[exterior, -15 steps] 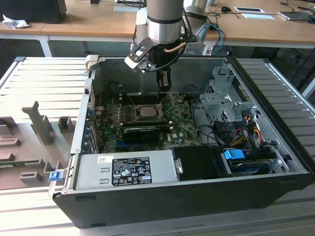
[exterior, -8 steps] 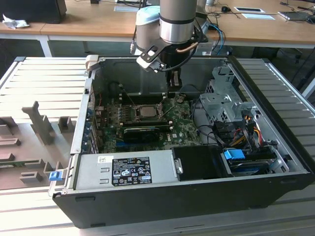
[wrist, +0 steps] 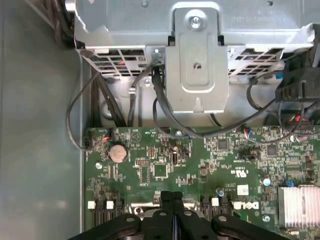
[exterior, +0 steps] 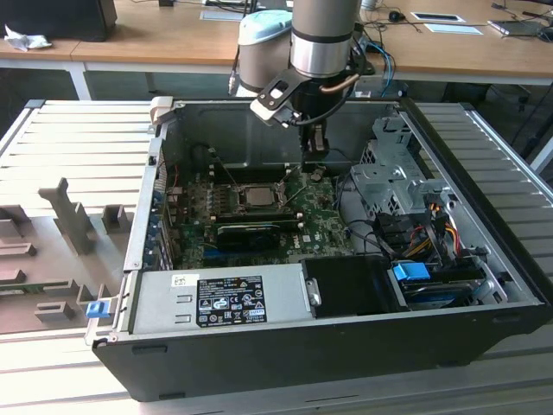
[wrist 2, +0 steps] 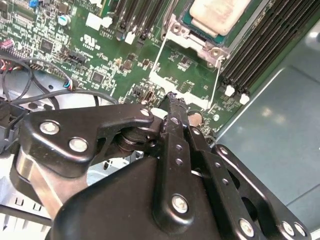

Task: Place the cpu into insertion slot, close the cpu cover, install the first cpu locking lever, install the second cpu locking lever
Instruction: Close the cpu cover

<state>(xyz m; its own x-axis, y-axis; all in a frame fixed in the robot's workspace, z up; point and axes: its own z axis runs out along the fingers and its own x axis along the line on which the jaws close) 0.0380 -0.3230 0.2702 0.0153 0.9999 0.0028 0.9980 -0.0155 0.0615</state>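
Black tool [wrist 2: 172, 104], its fingers [wrist 2: 173, 131] pressed together on nothing, hangs low over the green motherboard [wrist 2: 115, 60] inside the open computer case [exterior: 285, 350], near the seated cpu [wrist 2: 216, 14].

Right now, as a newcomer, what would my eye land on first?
An open computer case lies on its side, green motherboard exposed. A robot arm reaches down into it, its black tool shut, close over the board, to the exterior view's right of the silver cpu.
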